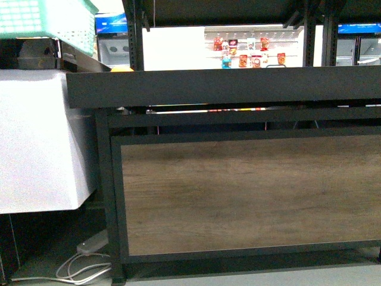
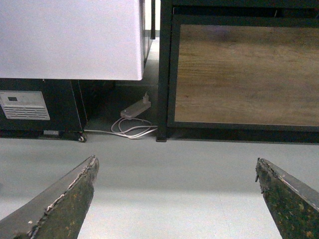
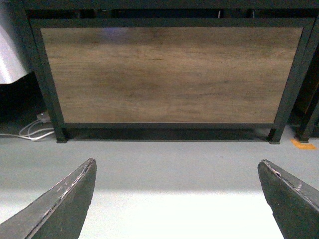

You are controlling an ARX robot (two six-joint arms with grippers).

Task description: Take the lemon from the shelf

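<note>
We face the shelf [image 1: 226, 89]; lemon unseen. Left end effector [image 2: 175, 167] and right end effector [image 3: 177, 167] stand wide, empty; pick not begun.

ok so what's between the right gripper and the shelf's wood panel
Only bare grey floor, seen in the right wrist view. The right gripper is open, facing the shelf; the white cable lies off to one side.
</note>
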